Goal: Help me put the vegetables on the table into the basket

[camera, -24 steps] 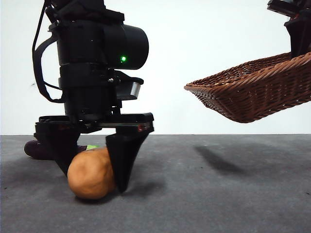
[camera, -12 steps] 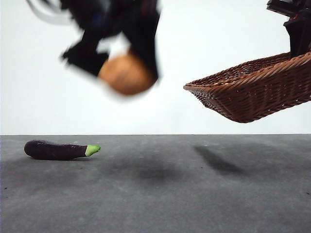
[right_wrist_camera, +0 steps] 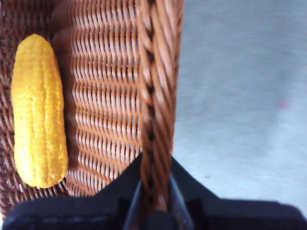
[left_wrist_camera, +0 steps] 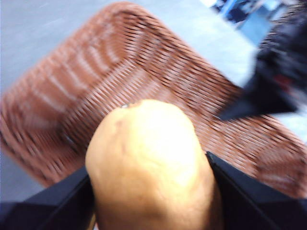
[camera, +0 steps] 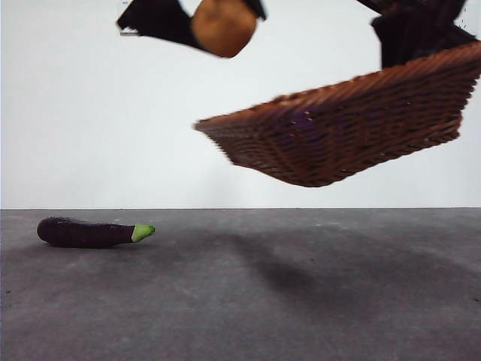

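High in the front view, my left gripper (camera: 222,11) is shut on the orange-brown potato (camera: 223,30). In the left wrist view the potato (left_wrist_camera: 151,158) sits between the black jaws, above the open inside of the brown wicker basket (left_wrist_camera: 120,62). My right gripper (right_wrist_camera: 154,194) is shut on the basket's braided rim (right_wrist_camera: 158,72) and holds the basket (camera: 338,143) tilted in the air. A lumpy yellow piece (right_wrist_camera: 38,110) lies inside the basket. The dark purple eggplant (camera: 94,232) with a green stem lies on the table (camera: 301,301) at the left.
The basket's shadow (camera: 278,274) falls on the dark grey table under it. A plain white wall stands behind the table.
The left gripper lifted the potato off the table and carried it up and to the right. The right gripper swung the basket left and nearer, under the potato. The eggplant stayed put.
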Tool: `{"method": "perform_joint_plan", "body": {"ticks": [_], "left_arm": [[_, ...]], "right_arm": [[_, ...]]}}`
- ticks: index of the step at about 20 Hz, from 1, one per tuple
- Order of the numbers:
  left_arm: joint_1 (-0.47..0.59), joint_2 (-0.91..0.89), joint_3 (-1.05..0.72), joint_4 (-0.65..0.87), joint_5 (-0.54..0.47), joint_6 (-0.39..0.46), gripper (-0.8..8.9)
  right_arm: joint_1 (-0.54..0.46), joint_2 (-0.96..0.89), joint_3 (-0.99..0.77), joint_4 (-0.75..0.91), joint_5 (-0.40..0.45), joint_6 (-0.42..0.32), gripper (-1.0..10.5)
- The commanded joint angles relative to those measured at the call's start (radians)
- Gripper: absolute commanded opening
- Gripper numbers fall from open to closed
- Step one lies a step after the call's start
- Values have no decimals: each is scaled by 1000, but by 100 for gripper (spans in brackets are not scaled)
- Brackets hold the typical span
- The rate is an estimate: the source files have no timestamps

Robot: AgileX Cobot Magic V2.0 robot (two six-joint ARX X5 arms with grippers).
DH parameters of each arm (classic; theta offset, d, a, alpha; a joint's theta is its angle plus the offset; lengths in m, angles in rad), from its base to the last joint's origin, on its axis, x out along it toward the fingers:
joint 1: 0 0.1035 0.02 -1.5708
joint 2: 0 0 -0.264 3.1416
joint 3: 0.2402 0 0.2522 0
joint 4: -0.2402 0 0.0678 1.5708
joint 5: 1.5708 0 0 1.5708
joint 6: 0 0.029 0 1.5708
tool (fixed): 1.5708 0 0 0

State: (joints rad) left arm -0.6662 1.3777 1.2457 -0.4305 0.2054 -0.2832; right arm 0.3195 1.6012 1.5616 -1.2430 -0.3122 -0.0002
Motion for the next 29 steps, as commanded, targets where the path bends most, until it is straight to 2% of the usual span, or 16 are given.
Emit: {"method": "perform_joint_plan", "body": {"ticks": [1, 4, 5, 6, 9, 10, 15, 18, 22, 26, 27, 29], "left_arm": [[29, 13, 0, -48, 4, 0, -3], [55, 16, 0, -109, 4, 14, 5], [54, 16, 0, -123, 4, 20, 45], [54, 16, 0, -139, 4, 21, 140], [54, 18, 0, -179, 3, 26, 517], [54, 18, 0, -185, 3, 26, 575], [55, 16, 8, -188, 5, 47, 573], [55, 14, 85, -236, 4, 74, 569], [67, 14, 272, -423, -14, 281, 569], [125, 12, 338, -638, -272, 295, 566], [151, 14, 338, -678, -311, 295, 566], [211, 14, 338, -720, -326, 276, 566]], "right_arm": [[61, -1, 2, 9, -13, 0, -16], [137, -1, 2, 15, -13, 30, -16], [154, -1, 2, 18, -13, 35, -16], [171, -1, 2, 18, -13, 38, -16], [206, -1, 2, 19, -12, 52, -16], [212, -1, 2, 18, -13, 55, -16], [211, -1, 2, 15, 11, 106, -16], [209, -1, 2, 16, 45, 132, -16], [171, -1, 2, 29, 62, 131, -16], [58, -1, 2, 50, 62, 128, -16], [26, -1, 2, 53, 61, 124, -16], [-45, -1, 2, 64, 56, 97, -16]]}}
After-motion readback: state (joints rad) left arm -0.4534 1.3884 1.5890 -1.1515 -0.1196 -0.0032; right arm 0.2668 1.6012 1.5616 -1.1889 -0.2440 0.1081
